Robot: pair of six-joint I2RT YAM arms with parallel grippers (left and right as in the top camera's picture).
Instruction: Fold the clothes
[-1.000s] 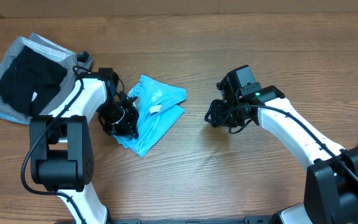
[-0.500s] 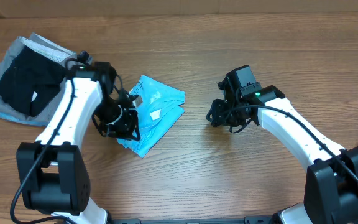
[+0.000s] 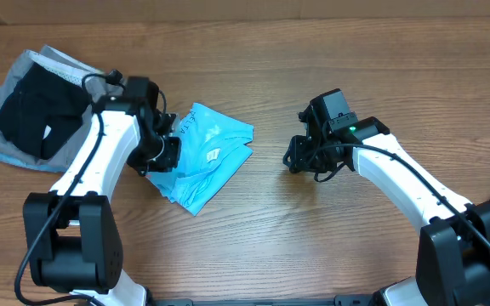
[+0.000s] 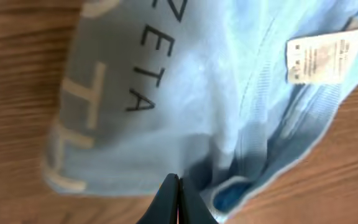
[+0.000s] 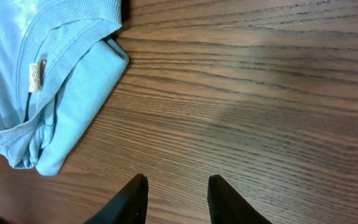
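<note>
Light-blue lettered cotton T-shirt (image 3: 209, 155) lies folded left of centre on the wooden table (image 3: 313, 246). The left gripper (image 4: 177, 190), fingers pressed together at its edge, could drag the folds open if cloth snags. The right gripper (image 5: 176, 196) hovers spread over bare wood.

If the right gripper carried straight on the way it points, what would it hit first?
Probably the bare table: the open right gripper points at wood, with the light-blue T-shirt off to one side of that line. Depth is unclear.
</note>
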